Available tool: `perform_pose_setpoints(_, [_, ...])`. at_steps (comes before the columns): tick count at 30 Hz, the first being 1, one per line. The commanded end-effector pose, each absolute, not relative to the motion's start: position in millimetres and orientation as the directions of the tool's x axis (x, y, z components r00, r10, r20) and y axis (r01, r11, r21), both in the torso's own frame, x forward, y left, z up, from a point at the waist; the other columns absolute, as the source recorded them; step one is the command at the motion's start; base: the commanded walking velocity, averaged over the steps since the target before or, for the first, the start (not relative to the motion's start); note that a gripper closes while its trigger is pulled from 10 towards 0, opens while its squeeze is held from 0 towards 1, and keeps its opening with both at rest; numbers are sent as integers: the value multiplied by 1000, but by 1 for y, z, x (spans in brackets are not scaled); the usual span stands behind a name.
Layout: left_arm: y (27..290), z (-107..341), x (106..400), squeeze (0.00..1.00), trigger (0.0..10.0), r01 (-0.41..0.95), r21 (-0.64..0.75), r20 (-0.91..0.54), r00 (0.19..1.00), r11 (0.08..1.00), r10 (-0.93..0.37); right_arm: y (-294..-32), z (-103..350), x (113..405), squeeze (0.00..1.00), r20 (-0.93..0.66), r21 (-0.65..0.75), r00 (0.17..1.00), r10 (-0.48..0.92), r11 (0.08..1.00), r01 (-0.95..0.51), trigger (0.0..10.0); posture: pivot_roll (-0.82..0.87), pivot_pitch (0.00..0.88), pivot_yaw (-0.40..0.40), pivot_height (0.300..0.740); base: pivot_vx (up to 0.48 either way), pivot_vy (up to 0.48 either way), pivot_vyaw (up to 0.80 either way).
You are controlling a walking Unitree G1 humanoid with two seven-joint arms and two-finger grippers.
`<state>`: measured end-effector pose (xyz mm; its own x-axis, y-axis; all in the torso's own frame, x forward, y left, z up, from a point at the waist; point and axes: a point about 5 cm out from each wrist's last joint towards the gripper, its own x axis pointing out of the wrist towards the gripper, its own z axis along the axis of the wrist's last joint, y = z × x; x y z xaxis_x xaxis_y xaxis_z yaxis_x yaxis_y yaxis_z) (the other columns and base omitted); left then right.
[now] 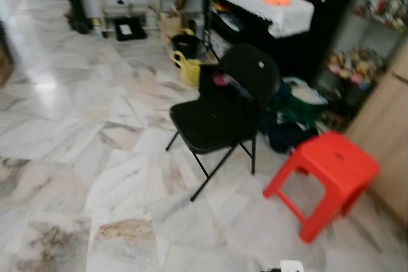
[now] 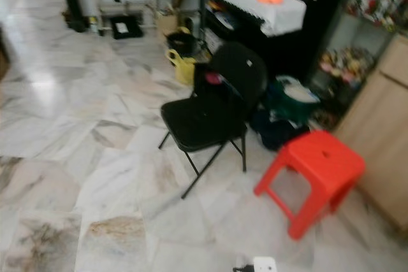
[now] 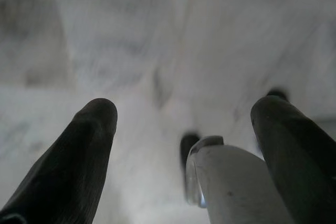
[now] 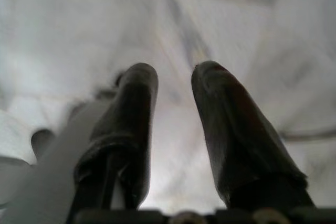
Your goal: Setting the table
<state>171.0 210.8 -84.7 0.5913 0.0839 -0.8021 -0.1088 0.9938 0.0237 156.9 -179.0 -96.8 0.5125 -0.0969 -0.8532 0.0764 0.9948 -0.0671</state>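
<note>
Both eye views are blurred and look down on a white marble floor [image 1: 76,125]. At the back stands a dark piece of furniture under a white lace cloth [image 1: 280,14], with red, yellow and orange items on top. No tableware can be made out. My left gripper [image 3: 189,114] hangs over the floor, open, its fingers wide apart and empty. A pale rounded part [image 3: 236,187] lies beside one finger; I cannot tell what it is. My right gripper [image 4: 176,77] also points at the floor, with a narrow gap between its fingers and nothing in it.
A black folding chair [image 1: 217,116] stands mid-floor with a red plastic stool [image 1: 328,173] to its right. Behind them are a yellow watering can [image 1: 188,68], dark bags, a green container [image 1: 299,103] and a wooden cabinet [image 1: 386,132]. Open floor lies to the left.
</note>
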Motion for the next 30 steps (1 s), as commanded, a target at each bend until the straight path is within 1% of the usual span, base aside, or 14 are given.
perform_pose_setpoints(1, [218, -94, 145, 0, 10000, -183, -40, -833, 549, 982, 68, -200, -88, 170, 0, -818, 104, 574, -28, 975, 195, 10000, 145, 0, -50, 740, 0, 0, -781])
perform_pose_setpoints(2, [220, -93, 146, 0, 10000, -168, -33, -830, 554, 985, 66, -200, -89, 166, 0, -823, 98, 567, -40, 973, 211, 10000, 147, 0, -50, 740, 0, 0, -781])
perform_pose_setpoints(6, [221, -91, 148, 0, 10000, -155, -24, -827, 559, 988, 67, -201, -90, 165, 0, -826, 95, 563, -40, 974, 208, 10000, 152, 28, -50, 740, 0, 0, -780])
perform_pose_setpoints(8, [222, -91, 148, 0, 10000, -152, -22, -826, 559, 988, 67, -201, -90, 164, 0, -826, 94, 563, -39, 974, 206, 10000, 152, 28, -50, 740, 0, 0, -781])
perform_pose_setpoints(13, [222, -92, 146, 0, 10000, -147, -13, -833, 549, 989, 71, -200, -91, 163, 0, -828, 94, 559, -42, 973, 211, 10000, 147, 60, -50, 740, 0, 0, -781])
perform_pose_setpoints(21, [219, -92, 148, 0, 10000, -152, -17, -832, 550, 988, 70, -202, -92, 160, 0, -831, 90, 554, -52, 970, 226, 10000, 152, 70, -59, 740, 0, 0, -781])
perform_pose_setpoints(30, [209, -95, 147, 0, 10000, -161, -32, -832, 551, 986, 63, -214, -93, 152, 0, -840, 70, 541, -48, 978, 196, 10000, 147, 77, -114, 740, 0, 0, -781])
